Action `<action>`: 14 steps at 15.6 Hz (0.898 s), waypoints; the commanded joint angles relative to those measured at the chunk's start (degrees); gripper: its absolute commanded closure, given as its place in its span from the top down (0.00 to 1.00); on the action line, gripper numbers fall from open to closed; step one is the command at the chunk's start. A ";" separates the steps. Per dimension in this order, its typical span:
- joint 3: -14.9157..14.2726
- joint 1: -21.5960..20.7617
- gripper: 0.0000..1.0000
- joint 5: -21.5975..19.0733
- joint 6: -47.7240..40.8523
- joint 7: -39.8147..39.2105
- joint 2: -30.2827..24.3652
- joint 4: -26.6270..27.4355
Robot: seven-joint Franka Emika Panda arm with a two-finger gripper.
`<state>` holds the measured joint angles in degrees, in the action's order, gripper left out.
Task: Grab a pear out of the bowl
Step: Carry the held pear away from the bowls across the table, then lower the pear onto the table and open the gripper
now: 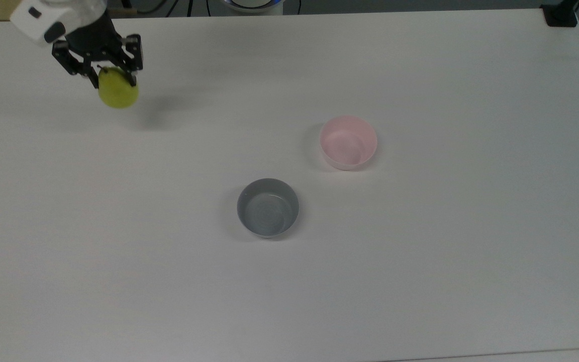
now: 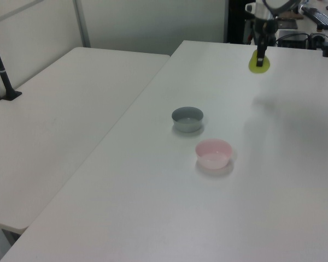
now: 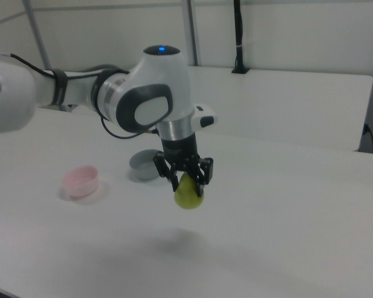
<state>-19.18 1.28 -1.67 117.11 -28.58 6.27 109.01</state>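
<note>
In the upper left of the top view the gripper (image 1: pixel 111 80) hangs above the white table (image 1: pixel 420 251), its two dark fingers clamped on the pear (image 1: pixel 117 91), which bulges out just below them, clear of the surface. Further right, mid-frame, sits the grey bowl (image 1: pixel 268 207), then the pink bowl (image 1: pixel 348 142), both well apart from the fruit.

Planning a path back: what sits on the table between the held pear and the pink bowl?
Nothing: in the top view, bare white table separates the pear from the pink bowl; the grey bowl sits off that line.
</note>
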 commanded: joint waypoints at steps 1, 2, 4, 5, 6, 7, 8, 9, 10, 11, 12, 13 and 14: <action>-0.50 -0.75 0.00 -0.88 5.41 0.46 1.98 1.82; -0.42 -0.84 0.00 -0.88 5.85 0.46 3.03 1.82; -0.33 -1.01 0.00 -0.97 7.77 0.46 4.88 1.91; -0.24 -1.19 0.00 -0.97 9.18 0.55 5.93 1.91; -0.24 -1.36 0.00 -0.97 9.89 0.55 6.81 1.91; -0.24 -1.37 0.00 -0.97 10.50 0.55 7.60 1.91; -0.15 -1.45 0.00 -0.97 10.95 0.55 8.40 1.91; -0.07 -1.45 0.00 -0.97 11.38 0.72 8.84 1.82; 0.02 -1.45 0.00 -0.97 11.91 0.81 9.54 1.82; 0.11 -1.54 0.00 -0.97 12.09 0.90 10.07 1.82; 0.20 -1.54 0.01 -0.97 12.35 0.90 10.60 1.82; 0.20 -1.54 0.03 -1.05 12.62 0.99 10.86 1.73; 0.20 -1.54 0.06 -1.23 12.62 0.99 11.21 1.73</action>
<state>-18.79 0.39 -1.72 128.00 -28.54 17.10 110.21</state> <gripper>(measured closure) 0.361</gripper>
